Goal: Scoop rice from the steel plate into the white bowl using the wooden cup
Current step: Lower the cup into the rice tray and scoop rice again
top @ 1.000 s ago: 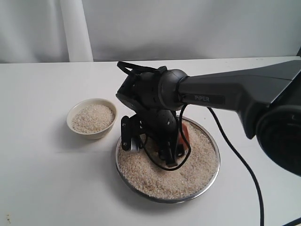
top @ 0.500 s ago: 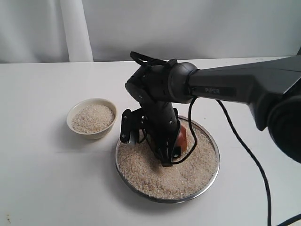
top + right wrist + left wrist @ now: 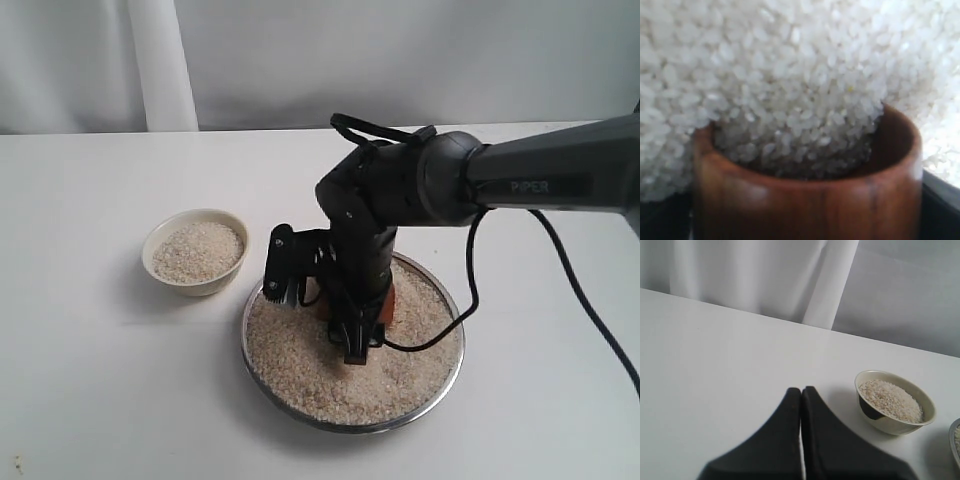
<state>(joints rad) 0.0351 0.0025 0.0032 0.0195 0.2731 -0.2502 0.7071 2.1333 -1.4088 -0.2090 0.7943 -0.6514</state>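
The steel plate [image 3: 458, 352] lies at the centre right, heaped with rice [image 3: 300, 355]. My right gripper [image 3: 365, 325] points down into it, shut on the wooden cup [image 3: 385, 298], which is mostly hidden behind the wrist. In the right wrist view the wooden cup [image 3: 805, 200] is tipped on its side with its mouth pressed into the rice [image 3: 790, 75], and grains fill its opening. A dark finger [image 3: 942, 200] shows beside it. The white bowl [image 3: 200, 285] stands left of the plate, holding rice. My left gripper [image 3: 801, 391] is shut and empty, above the table short of the white bowl [image 3: 890, 427].
White table [image 3: 90, 380] with a white curtain [image 3: 160, 60] behind it. The right arm's black cable [image 3: 560, 270] trails across the table to the right of the plate. The plate's rim [image 3: 955, 440] shows at the edge of the left wrist view.
The right wrist has turned, with the cup barely moving in the rice. The bowl has not moved.
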